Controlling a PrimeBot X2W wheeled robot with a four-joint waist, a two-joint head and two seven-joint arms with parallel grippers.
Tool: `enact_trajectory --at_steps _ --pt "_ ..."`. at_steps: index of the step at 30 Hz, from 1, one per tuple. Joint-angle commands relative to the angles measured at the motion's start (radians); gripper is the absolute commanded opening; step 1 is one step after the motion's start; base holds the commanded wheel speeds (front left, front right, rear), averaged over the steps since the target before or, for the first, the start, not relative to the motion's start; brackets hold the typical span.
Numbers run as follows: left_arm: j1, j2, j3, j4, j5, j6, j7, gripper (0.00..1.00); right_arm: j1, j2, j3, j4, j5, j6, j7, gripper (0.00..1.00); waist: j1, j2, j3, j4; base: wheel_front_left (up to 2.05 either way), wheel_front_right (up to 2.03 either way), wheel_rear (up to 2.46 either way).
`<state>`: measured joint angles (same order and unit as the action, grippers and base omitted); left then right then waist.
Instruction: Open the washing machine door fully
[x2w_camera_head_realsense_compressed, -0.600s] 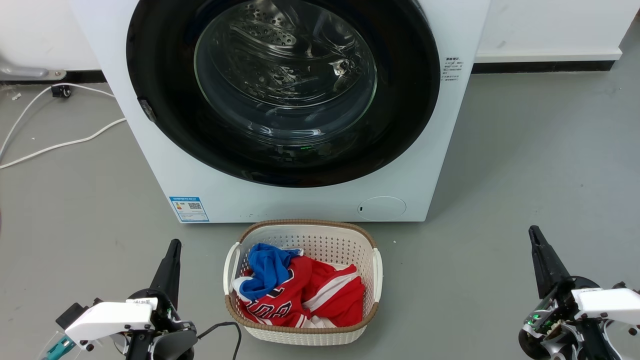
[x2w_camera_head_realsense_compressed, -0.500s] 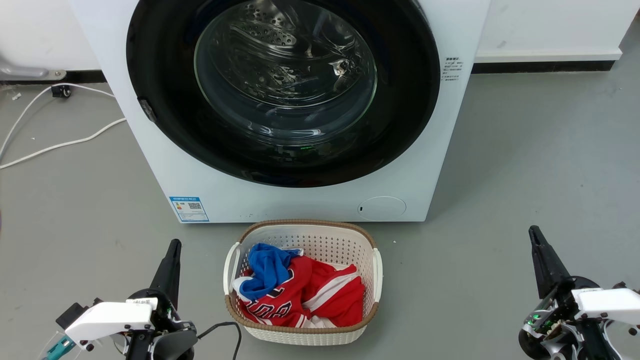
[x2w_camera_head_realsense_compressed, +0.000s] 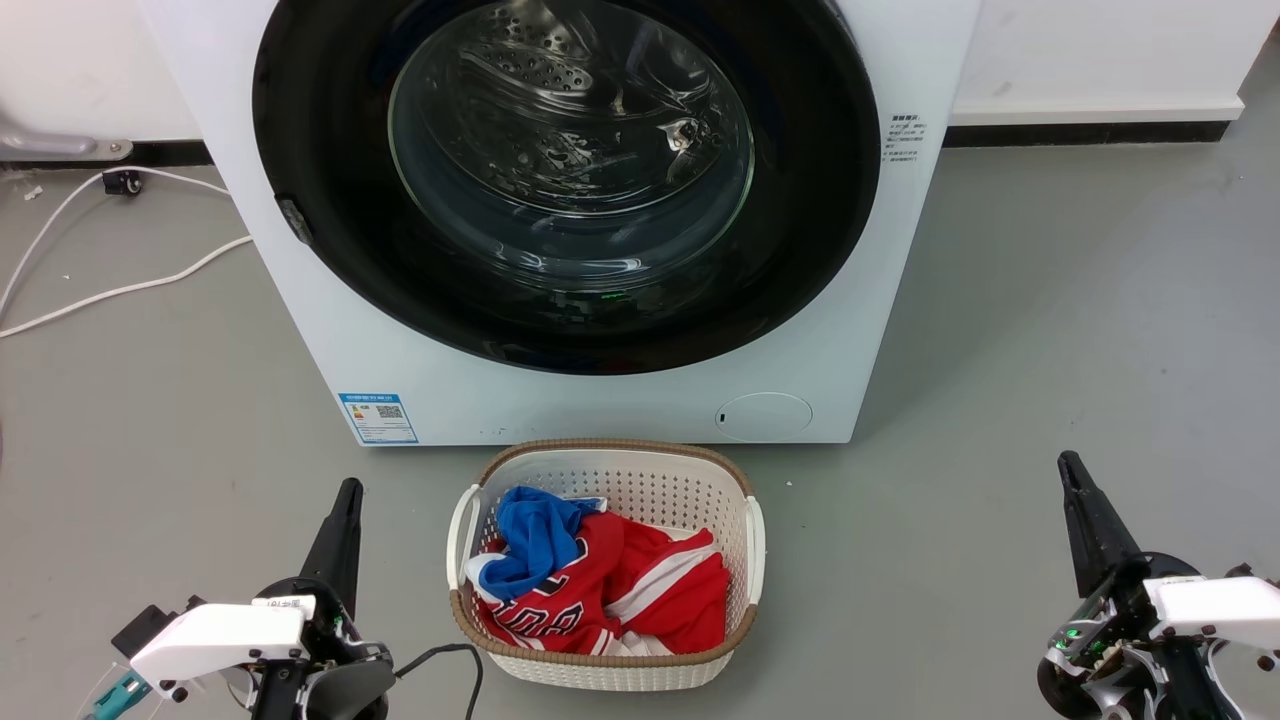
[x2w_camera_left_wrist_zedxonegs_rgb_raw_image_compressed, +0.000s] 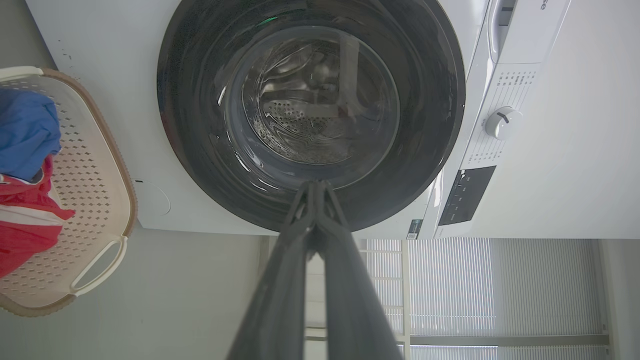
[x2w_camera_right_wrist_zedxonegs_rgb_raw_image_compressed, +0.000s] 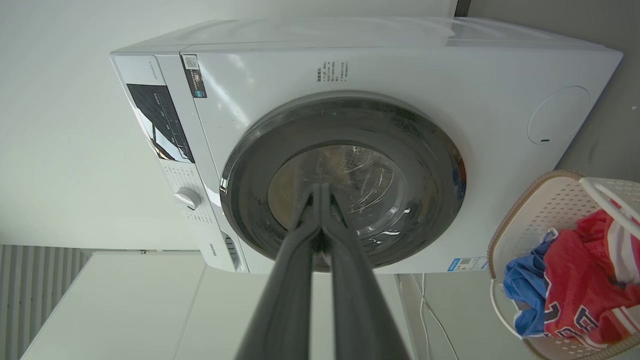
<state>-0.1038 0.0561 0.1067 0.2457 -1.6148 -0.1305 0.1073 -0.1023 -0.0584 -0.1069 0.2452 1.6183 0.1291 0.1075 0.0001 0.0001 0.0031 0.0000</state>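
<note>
The white washing machine (x2w_camera_head_realsense_compressed: 600, 405) fills the top of the head view. Its door (x2w_camera_head_realsense_compressed: 320, 250), round with a wide glossy black rim and clear glass centre, lies closed flat against the front; it also appears in the left wrist view (x2w_camera_left_wrist_zedxonegs_rgb_raw_image_compressed: 200, 150) and right wrist view (x2w_camera_right_wrist_zedxonegs_rgb_raw_image_compressed: 430, 160). My left gripper (x2w_camera_head_realsense_compressed: 347, 492) rests low at the lower left, fingers together, well short of the machine. My right gripper (x2w_camera_head_realsense_compressed: 1066, 465) rests at the lower right, also shut and empty. Both wrist views show the fingertips pressed together: left (x2w_camera_left_wrist_zedxonegs_rgb_raw_image_compressed: 315, 186), right (x2w_camera_right_wrist_zedxonegs_rgb_raw_image_compressed: 320, 189).
A white woven laundry basket (x2w_camera_head_realsense_compressed: 640, 470) with red and blue clothes (x2w_camera_head_realsense_compressed: 600, 580) stands on the grey floor directly before the machine, between my arms. White cables (x2w_camera_head_realsense_compressed: 110, 290) trail on the floor at the left. A wall with a dark skirting (x2w_camera_head_realsense_compressed: 1080, 132) runs behind.
</note>
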Motion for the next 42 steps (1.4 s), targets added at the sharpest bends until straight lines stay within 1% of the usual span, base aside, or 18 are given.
enact_trajectory --at_steps 1,9,10,13,19,25,29,36,42 --pt "-0.008 -0.001 0.003 0.001 0.001 0.0 0.004 0.0 -0.012 0.004 -0.001 0.002 -0.005 0.003 0.004 0.0 -0.0001 -0.0001 0.0 0.0 0.0 0.0 0.0" --pt "-0.008 -0.002 0.004 0.001 0.002 0.0 0.004 0.0 -0.012 0.005 -0.002 0.002 -0.006 0.003 0.005 0.0 -0.0001 -0.0001 0.0 0.0 0.0 0.0 0.0" --pt "0.001 -0.001 0.0 0.003 0.0 0.0 0.001 1.0 0.002 0.001 -0.001 0.002 0.0 0.0 -0.001 1.0 0.0 -0.0001 0.0 0.0 0.0 0.0 0.0" --pt "0.01 -0.003 -0.003 0.014 0.0 0.0 0.0 1.0 0.012 0.002 0.001 0.013 -0.002 0.0 -0.004 1.0 0.0 -0.0001 0.0 0.0 0.0 0.0 0.0" --pt "0.012 -0.003 -0.025 -0.007 0.011 0.0 -0.023 1.0 0.024 0.002 0.019 -0.008 -0.023 0.0 -0.035 1.0 0.0 -0.0001 0.001 0.0 0.0 0.0 0.0" --pt "0.008 0.015 -0.065 -0.04 0.077 0.0 -0.061 1.0 0.033 0.002 0.022 -0.032 -0.095 0.0 -0.064 1.0 0.0 -0.0001 0.002 0.002 0.0 0.0 0.0" --pt "0.008 0.018 -0.075 -0.069 0.157 0.0 -0.08 1.0 0.038 0.003 0.028 -0.057 -0.189 0.0 -0.082 1.0 0.0 -0.0001 0.002 0.003 0.0 0.0 0.0" --pt "0.009 0.019 -0.093 -0.104 0.32 0.0 -0.109 1.0 0.048 0.003 0.041 -0.097 -0.404 0.0 -0.111 1.0 0.0 -0.0001 0.002 0.004 0.0 0.0 0.0" --pt "0.01 0.032 -0.115 -0.117 0.464 0.0 -0.133 1.0 0.061 0.004 0.044 -0.117 -0.577 0.001 -0.135 1.0 0.0 -0.0001 0.003 0.004 0.0 0.0 0.0"
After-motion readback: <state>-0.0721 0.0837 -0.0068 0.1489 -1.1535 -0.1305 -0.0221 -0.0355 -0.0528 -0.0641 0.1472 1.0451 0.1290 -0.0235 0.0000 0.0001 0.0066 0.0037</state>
